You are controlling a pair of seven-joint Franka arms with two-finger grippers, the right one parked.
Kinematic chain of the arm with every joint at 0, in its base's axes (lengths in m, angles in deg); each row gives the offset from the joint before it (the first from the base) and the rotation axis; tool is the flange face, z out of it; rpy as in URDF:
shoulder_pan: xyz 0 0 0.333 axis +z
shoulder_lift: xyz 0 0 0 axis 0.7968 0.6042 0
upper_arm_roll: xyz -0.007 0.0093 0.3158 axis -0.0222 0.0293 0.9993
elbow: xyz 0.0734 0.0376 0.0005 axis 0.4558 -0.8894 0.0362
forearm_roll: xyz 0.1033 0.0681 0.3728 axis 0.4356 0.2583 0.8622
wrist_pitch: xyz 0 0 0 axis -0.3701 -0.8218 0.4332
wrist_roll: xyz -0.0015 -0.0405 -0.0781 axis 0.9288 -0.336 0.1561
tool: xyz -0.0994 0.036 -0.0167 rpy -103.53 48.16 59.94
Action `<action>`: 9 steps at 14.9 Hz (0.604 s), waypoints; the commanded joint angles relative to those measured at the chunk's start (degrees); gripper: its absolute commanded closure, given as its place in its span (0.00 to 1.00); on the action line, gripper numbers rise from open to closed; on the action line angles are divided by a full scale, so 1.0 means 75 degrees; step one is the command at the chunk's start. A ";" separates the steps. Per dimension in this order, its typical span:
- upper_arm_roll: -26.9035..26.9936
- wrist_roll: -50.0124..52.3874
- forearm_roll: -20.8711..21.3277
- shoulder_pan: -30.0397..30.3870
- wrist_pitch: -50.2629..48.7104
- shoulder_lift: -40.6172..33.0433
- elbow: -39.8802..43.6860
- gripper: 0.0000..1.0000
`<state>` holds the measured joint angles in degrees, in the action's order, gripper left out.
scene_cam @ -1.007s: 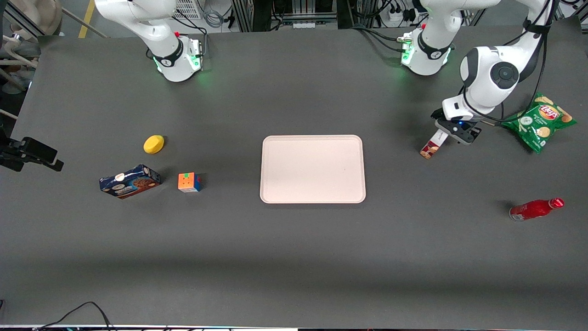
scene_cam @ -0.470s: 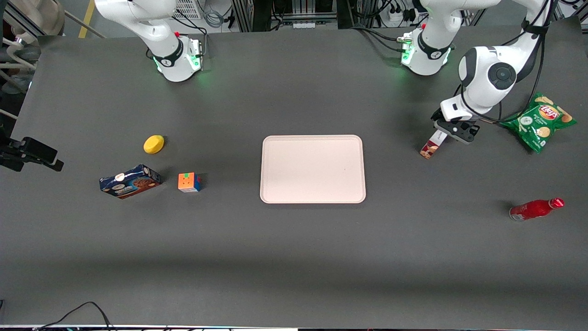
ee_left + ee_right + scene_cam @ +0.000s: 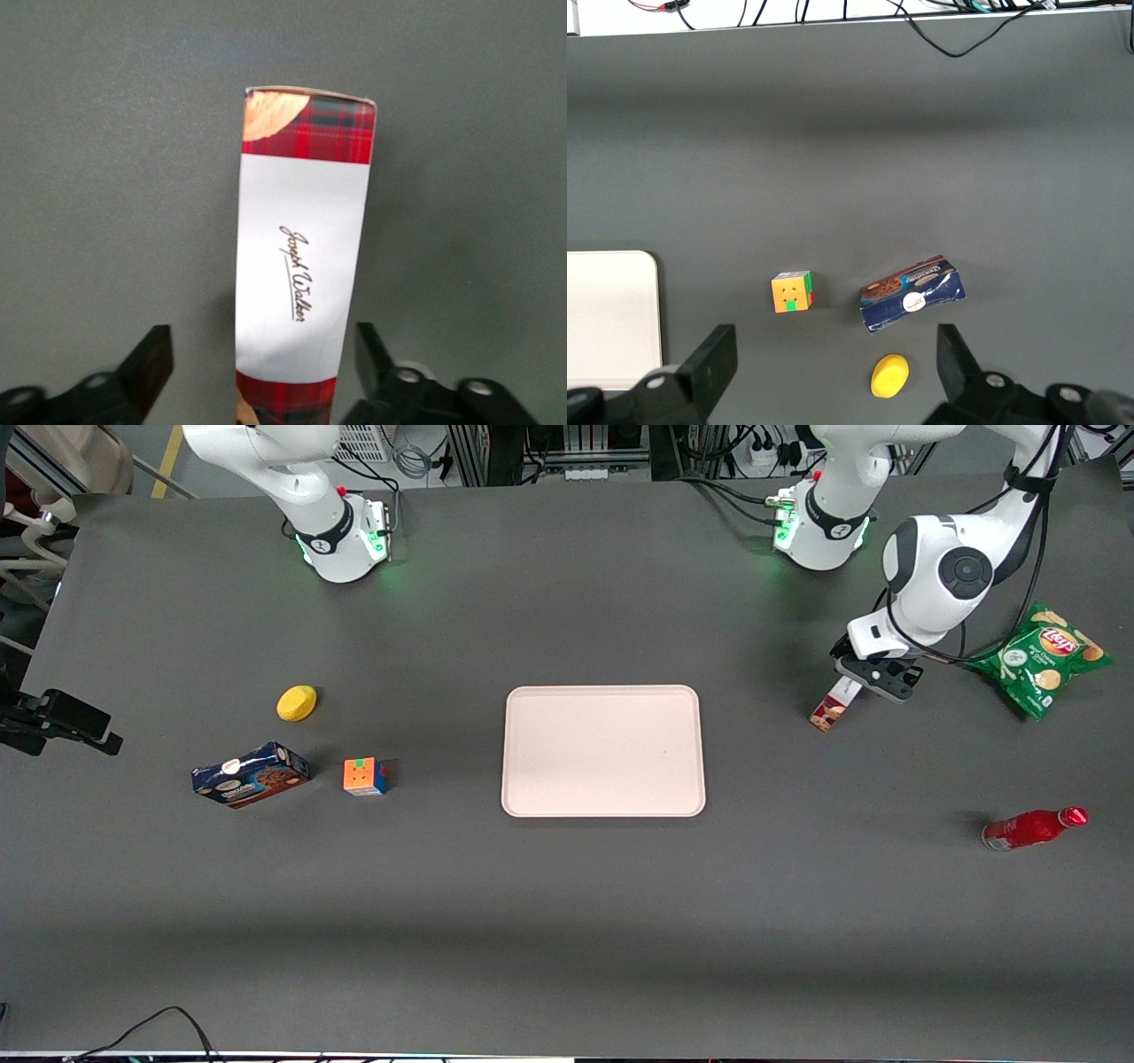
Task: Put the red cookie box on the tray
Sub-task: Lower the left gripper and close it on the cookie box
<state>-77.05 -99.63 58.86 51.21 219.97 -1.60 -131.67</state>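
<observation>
Red cookie box (image 3: 834, 704) is the only one of its kind on the table (image 3: 567, 921), lying flat toward the working arm's end, with its farther end tucked under the gripper (image 3: 873, 677). From the wrist camera the gripper's two fingers (image 3: 149, 365) stand apart, one on each side of the carton (image 3: 303, 257), with a gap of table showing between each finger and the box wall, so nothing is clamped.

Counting round: one tray (image 3: 603, 750), one blue cookie box (image 3: 251, 774), one colour cube (image 3: 364, 776), one yellow lump (image 3: 297, 702), one green crisp bag (image 3: 1042, 657), one red bottle (image 3: 1033, 827). The crisp bag lies just beside the gripper, toward the table's end. The bottle lies on its side, nearer to the front camera than the gripper and well apart from it. The tray sits well apart from the gripper toward the middle of the table, a little nearer the camera. Only bare dark tabletop shows between the box and the tray. The blue box, cube and yellow lump are grouped at the parked arm's end, the farthest things from the gripper.

The carton itself is long and narrow, red tartan at both ends, with a wide white band carrying a dark cursive signature. A cookie picture shows at one corner of the end away from the fingers.
</observation>
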 commanded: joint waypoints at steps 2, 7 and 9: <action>0.0034 0.0172 0.0043 -0.0089 0.0155 -0.0290 -0.0460 0.76; 0.0034 0.0347 0.0031 -0.0101 0.0073 -0.0290 -0.0413 1.00; 0.0022 0.0417 0.0031 -0.0113 0.0038 -0.0290 -0.0320 1.00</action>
<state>-77.06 -98.67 58.86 51.20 219.96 -1.60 -131.74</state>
